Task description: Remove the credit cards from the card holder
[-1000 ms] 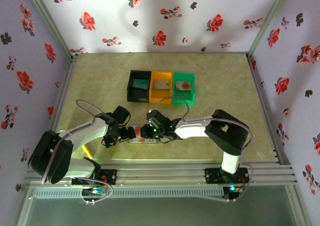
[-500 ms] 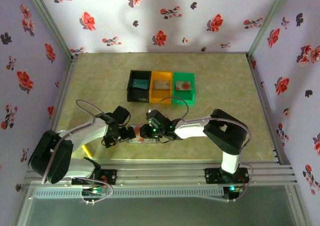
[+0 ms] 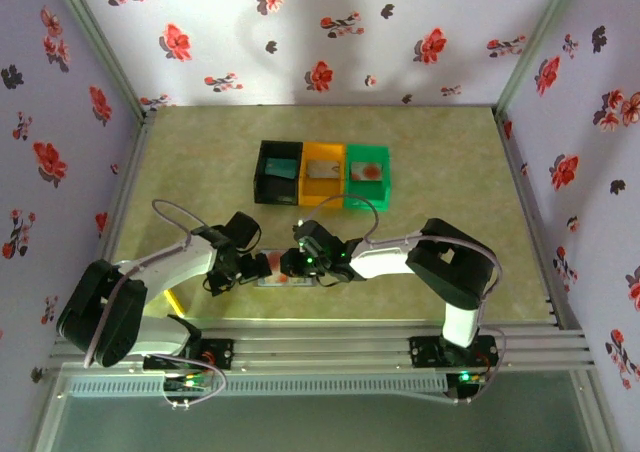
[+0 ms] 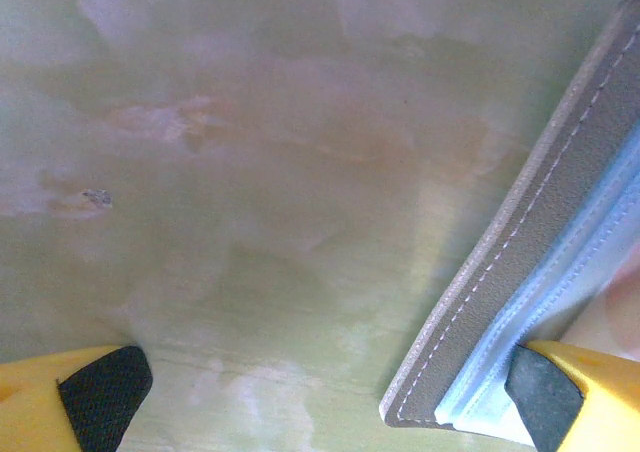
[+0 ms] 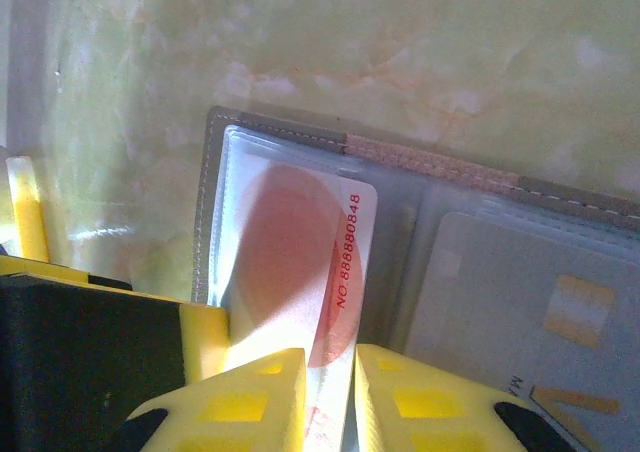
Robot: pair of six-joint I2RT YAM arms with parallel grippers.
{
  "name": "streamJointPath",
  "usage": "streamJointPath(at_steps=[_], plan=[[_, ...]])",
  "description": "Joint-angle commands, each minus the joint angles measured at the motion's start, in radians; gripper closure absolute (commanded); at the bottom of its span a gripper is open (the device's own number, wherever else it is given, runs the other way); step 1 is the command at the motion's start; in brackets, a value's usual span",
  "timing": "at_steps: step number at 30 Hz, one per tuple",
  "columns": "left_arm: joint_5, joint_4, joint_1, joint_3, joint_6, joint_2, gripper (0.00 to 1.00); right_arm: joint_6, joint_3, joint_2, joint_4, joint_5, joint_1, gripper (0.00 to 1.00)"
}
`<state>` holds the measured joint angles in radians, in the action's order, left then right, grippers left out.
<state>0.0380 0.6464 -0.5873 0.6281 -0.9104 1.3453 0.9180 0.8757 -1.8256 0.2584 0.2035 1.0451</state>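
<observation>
The right hand (image 5: 330,397) was closing on the red-marked card (image 5: 300,242) in the open holder (image 5: 400,222); the left hand (image 4: 325,397) stood wide apart, touching the holder's edge.

Walls: pale lilac paper (image 3: 230,12) with red and dark flowers, on the far, left and right sides.
Posts: metal (image 3: 95,37), slanting up from the far corners.
Table: yellow-green marbled top (image 3: 450,162), glossy, with pale patches of light.
Near edge: metal rails (image 3: 320,344) running left to right.
</observation>
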Motion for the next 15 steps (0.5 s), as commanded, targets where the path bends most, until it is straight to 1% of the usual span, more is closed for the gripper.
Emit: streamJointPath(at_steps=[1,9,15], plan=[[0.032,-0.077,-0.007,-0.075,-0.013,0.069,0.00,0.010,-0.023,0.004,0.058,0.029,-0.002,0.79],[0.033,-0.079,-0.009,-0.075,-0.013,0.070,0.00,0.012,-0.043,0.022,0.117,0.043,0.000,0.81],[0.033,-0.080,-0.009,-0.076,-0.015,0.069,0.00,0.010,-0.050,0.026,0.136,0.049,0.001,0.85]])
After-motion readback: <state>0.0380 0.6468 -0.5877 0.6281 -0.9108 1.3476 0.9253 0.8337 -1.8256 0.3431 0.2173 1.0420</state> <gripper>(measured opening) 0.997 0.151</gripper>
